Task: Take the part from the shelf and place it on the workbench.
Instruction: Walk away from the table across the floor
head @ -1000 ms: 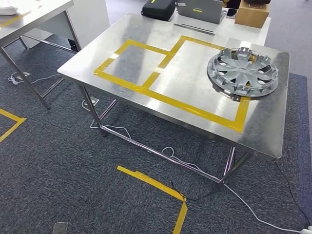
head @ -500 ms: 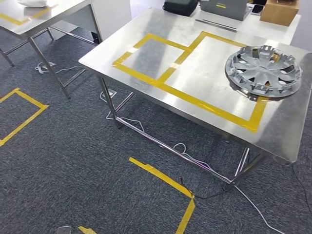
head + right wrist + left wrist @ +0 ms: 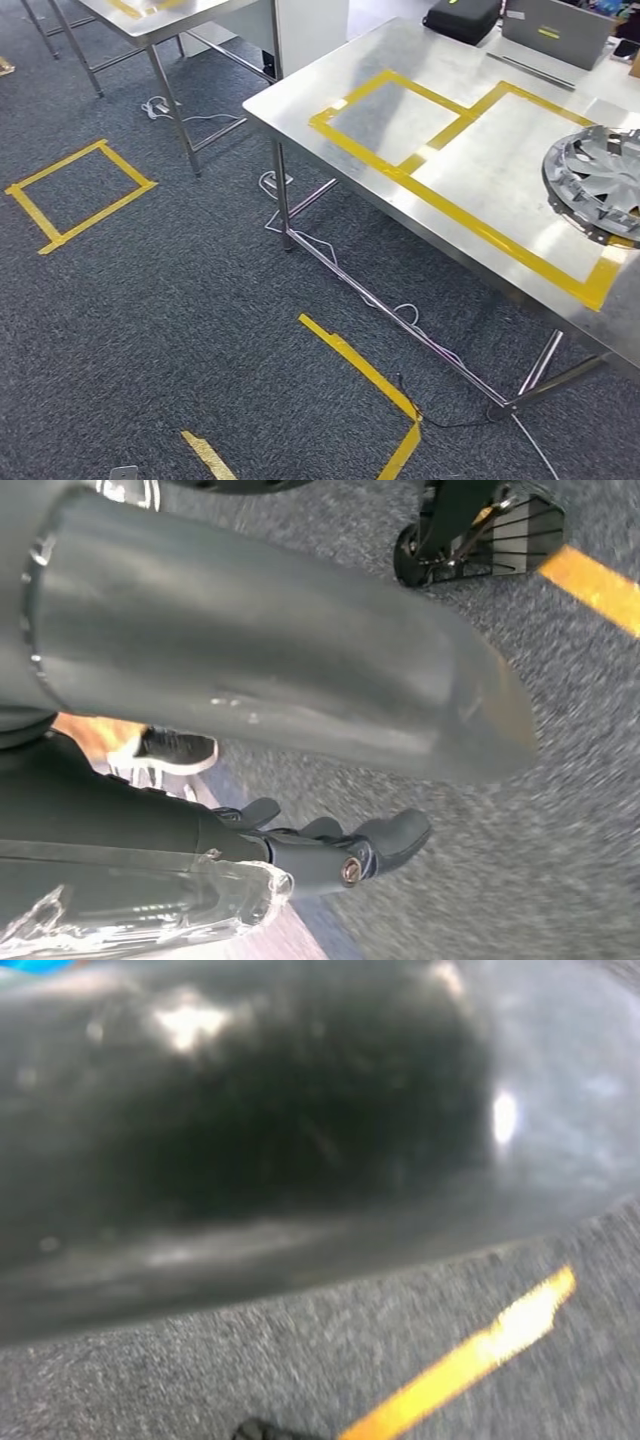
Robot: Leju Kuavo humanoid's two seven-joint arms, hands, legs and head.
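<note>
Nearest, yellow tape strips [image 3: 367, 372] lie on the dark grey carpet [image 3: 189, 330], with a yellow tape square [image 3: 79, 194] further left. The right hand [image 3: 332, 850] hangs over carpet in its wrist view, dark fingers stretched out and holding nothing. The left hand [image 3: 260, 1430] is a dark sliver at the frame edge; whether it is spread or curled cannot be told. Beyond, the part, a round silver spoked wheel cover [image 3: 598, 180], lies flat on the steel workbench [image 3: 362, 85] at its right end, overlapping the yellow taped rectangle [image 3: 483, 160]. Farther back sit a black case [image 3: 462, 17] and a grey laptop [image 3: 557, 28].
</note>
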